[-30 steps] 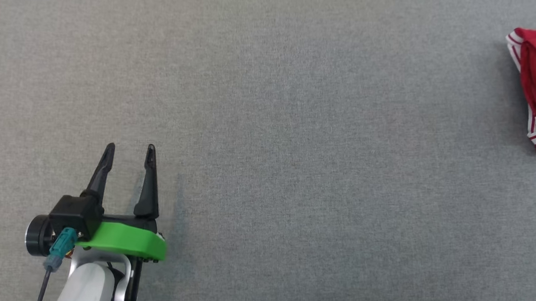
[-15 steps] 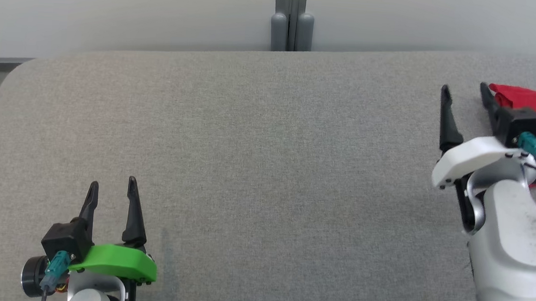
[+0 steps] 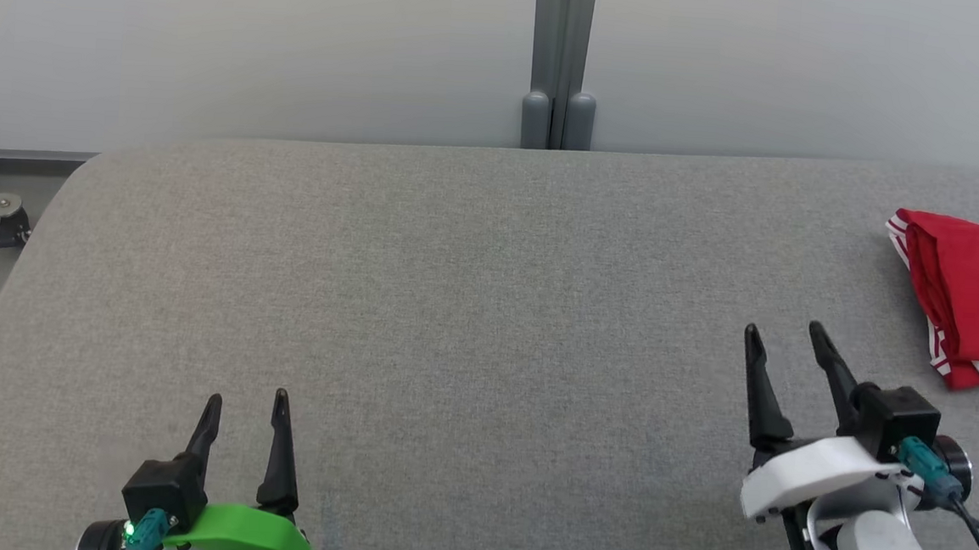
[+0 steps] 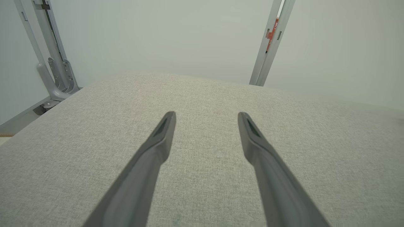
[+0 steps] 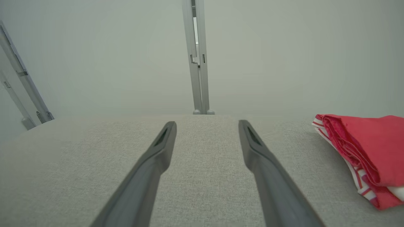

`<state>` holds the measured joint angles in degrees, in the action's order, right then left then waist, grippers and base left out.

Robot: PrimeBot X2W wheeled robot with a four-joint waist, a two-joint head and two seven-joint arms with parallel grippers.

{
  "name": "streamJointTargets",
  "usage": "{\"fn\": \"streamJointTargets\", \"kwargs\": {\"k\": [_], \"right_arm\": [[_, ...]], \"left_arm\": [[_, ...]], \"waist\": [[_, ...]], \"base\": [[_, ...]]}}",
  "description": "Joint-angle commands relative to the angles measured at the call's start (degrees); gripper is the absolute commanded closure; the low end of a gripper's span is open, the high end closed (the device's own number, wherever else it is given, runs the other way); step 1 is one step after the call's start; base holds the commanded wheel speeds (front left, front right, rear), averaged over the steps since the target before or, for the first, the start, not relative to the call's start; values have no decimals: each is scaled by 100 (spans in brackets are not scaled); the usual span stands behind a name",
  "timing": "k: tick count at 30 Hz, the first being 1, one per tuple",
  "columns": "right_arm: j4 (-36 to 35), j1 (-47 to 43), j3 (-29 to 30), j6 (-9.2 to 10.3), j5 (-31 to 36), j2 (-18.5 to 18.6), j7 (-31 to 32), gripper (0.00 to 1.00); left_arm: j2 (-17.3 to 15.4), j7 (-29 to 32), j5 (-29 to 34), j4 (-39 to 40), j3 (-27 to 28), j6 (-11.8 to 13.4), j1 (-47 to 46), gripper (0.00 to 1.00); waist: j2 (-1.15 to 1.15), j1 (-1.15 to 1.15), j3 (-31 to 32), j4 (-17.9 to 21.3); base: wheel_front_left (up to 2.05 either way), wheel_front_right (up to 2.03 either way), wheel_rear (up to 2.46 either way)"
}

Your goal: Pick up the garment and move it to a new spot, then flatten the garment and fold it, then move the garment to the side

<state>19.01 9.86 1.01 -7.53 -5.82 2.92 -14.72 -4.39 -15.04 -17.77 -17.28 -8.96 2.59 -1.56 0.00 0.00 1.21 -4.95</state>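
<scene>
Both arms sit low near the grey padded worktop's near edge, fingers pointing at its far edge. The left gripper and right gripper are spread wide and hold nothing, with broad padding between them. The folded red garment lies at the right edge. Half a second ago the right fingers overlapped it; now they stand apart (the head camera tilted too).

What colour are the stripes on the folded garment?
White stripes on the red garment, along its edge; clearest in the right wrist view.

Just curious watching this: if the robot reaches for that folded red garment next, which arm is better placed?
Right. The right gripper is open and empty, near the red garment at the right of the grey table; the left gripper, also open, sits far across it.
</scene>
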Motion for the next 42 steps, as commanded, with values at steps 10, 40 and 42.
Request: {"fn": "streamJointTargets", "kwargs": {"k": [10,40,42], "right_arm": [[-433,-839,-165,10,-535,4,-49,0],[-454,-993,-236,-1,-517,-18,-24,100],[-370,-1027,-230,-1,-549,-32,-14,100]], "left_arm": [[34,-15,19,111,-13,-15,343,0],[35,11,1,15,-114,-5,286,100],[36,42,-30,-65,-108,-10,314,100]], "waist": [[0,0,71,93],[0,0,40,81],[0,0,39,82]], "base": [[0,0,0],[0,0,0],[0,0,0]]}}
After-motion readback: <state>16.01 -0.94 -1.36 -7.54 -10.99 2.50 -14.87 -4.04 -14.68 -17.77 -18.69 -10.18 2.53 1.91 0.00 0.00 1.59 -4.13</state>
